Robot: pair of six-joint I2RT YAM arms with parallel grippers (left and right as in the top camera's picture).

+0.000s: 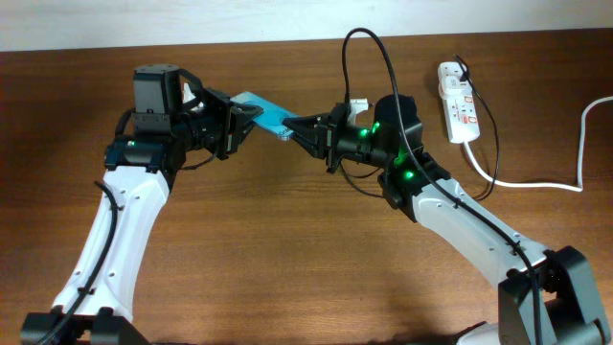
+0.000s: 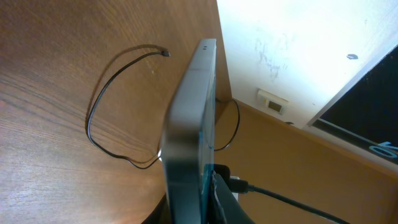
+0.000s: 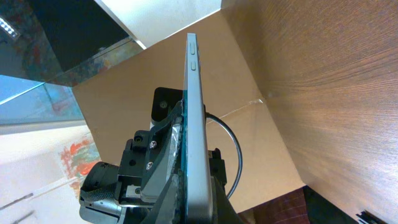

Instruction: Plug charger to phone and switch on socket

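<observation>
The phone point(image 1: 263, 110), with a cyan-blue screen, is held above the table between both grippers. My left gripper point(image 1: 239, 121) is shut on its left end. My right gripper point(image 1: 293, 130) is shut on its right end. The left wrist view shows the phone point(image 2: 189, 124) edge-on in the jaws point(image 2: 198, 202). So does the right wrist view, with the phone point(image 3: 196, 112) in the jaws point(image 3: 198, 199). The charger cable point(image 2: 99, 118) lies looped on the table, its plug tip point(image 2: 165, 54) free. The cable point(image 1: 487, 144) runs from the white socket point(image 1: 458, 101) at the back right.
The socket's thick white cord point(image 1: 536, 184) runs right toward the table edge. A black camera cable point(image 1: 369, 43) arches over my right arm. A pale wall borders the table's far edge.
</observation>
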